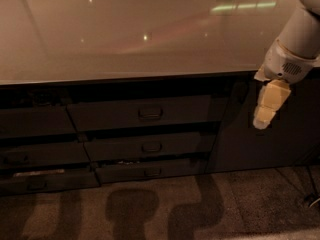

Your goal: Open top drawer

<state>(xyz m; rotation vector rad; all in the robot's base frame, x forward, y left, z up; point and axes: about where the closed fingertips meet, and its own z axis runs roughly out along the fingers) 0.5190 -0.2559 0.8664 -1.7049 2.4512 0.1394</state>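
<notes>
1. Your pincer (263,116) hangs well to the right of the top drawer (110,115), past its right end, at about the drawer's height. You cannot tell whether it is spread or pressed together.
2. The top drawer sits directly under the tabletop (125,49), its long axis running left to right. It looks not yet pulled out.
3. The loop handle (150,113) sits centred on the drawer front, so you likely need a long leftward reach before any pull.
</notes>
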